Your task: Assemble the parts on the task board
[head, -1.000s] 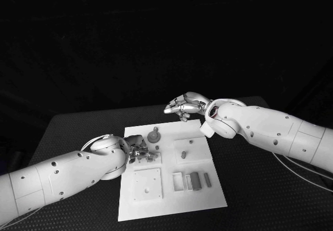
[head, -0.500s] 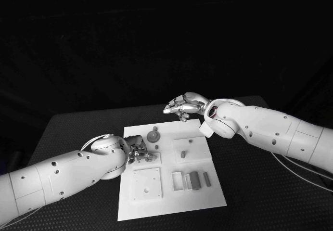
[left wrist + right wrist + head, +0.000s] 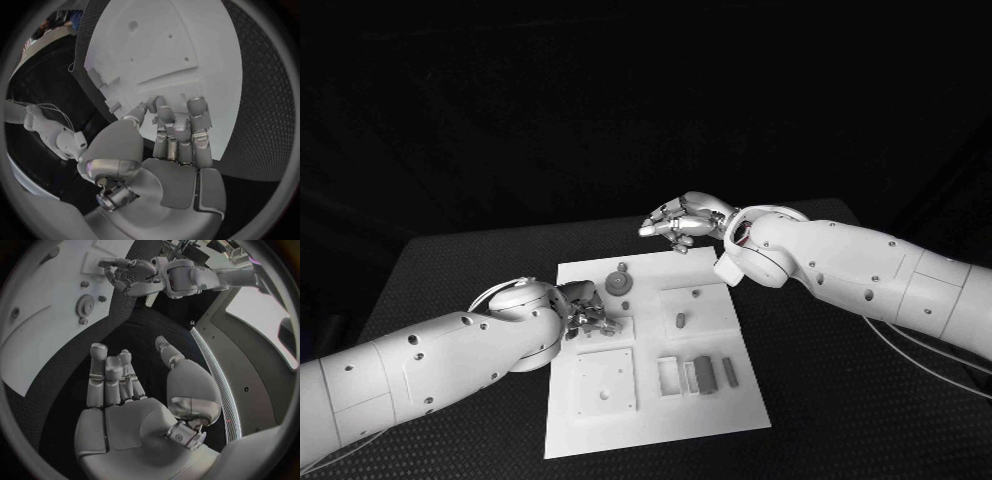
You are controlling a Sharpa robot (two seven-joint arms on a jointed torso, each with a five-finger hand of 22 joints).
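The board (image 3: 661, 400) is seen in the middle of the black table (image 3: 444, 270), long side running away from the robot. A gear (image 3: 620, 286) lies flat near the far left corner, with a small peg (image 3: 623, 268) just beyond it. A short pin (image 3: 681, 321) stands in a raised square block right of centre. A flat square plate (image 3: 607, 382) lies at the near left; beside it, toward the right, upright grey pieces (image 3: 707, 374) are set in slots.

The left hand (image 3: 586, 312) is placed over the board's left edge, just near of the gear. In the left wrist view its fingers (image 3: 181, 130) are seen curled downward side by side, tips touching or close to the board (image 3: 162, 55); whether anything is pinched under them cannot be told.

The right hand (image 3: 681, 221) is held above the table just beyond the board's far edge, apart from it. In the right wrist view its fingers (image 3: 109, 377) are partly curled, thumb spread well aside, palm bare, nothing held. The gear (image 3: 84, 304) and the left hand (image 3: 128, 275) are also caught in that view.
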